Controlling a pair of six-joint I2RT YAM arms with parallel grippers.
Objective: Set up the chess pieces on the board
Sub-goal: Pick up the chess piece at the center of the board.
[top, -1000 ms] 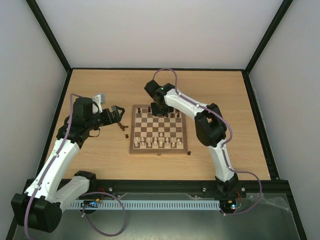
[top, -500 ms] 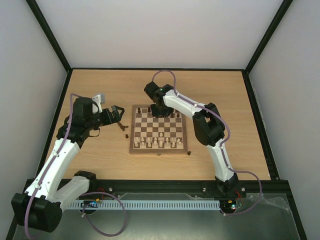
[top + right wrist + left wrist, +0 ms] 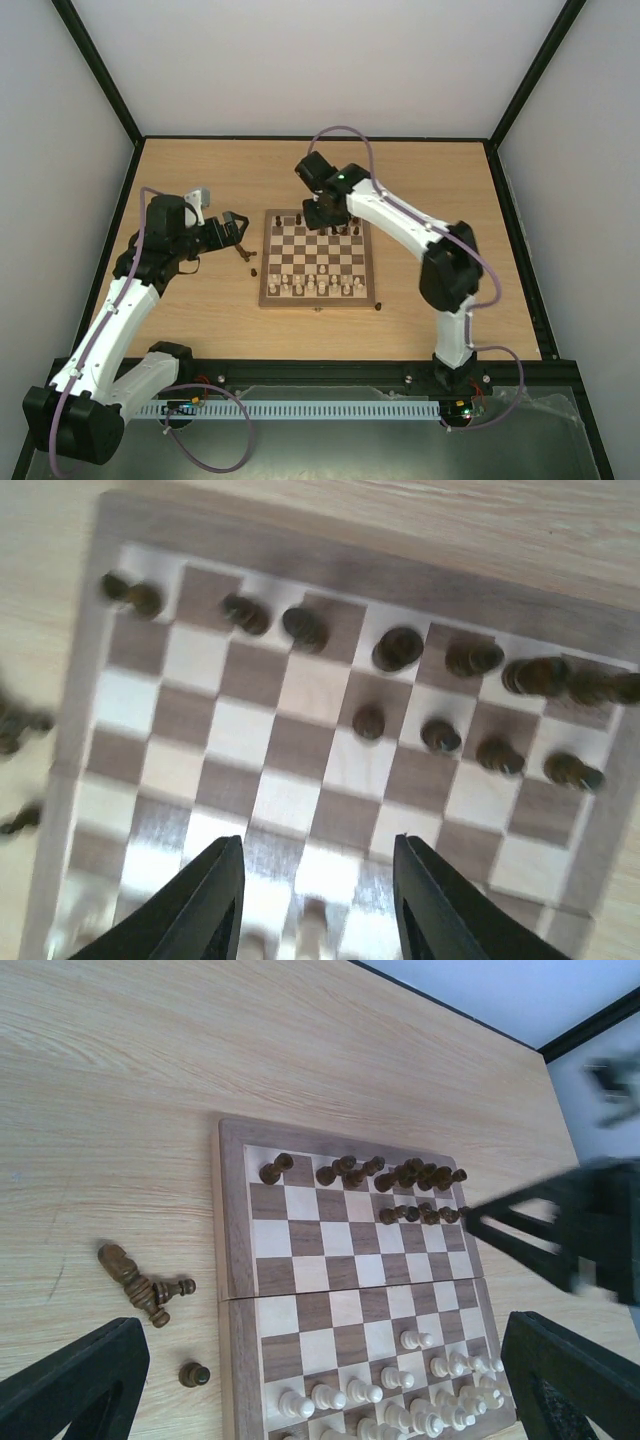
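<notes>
A square wooden chessboard with dark brown and cream checks (image 3: 330, 1260) lies on a light wooden bench (image 3: 450, 200). Tiny dark brown wooden chess pieces (image 3: 400, 1175) stand in its far rows, a few more lie on the bench just left of it, and pale cream chessmen (image 3: 400, 1400) fill the near rows. The right tool (image 3: 318, 900) hovers above the far rows, fingers partly apart and empty; the left tool (image 3: 320, 1380) hangs left of the board, spread wide and empty.
</notes>
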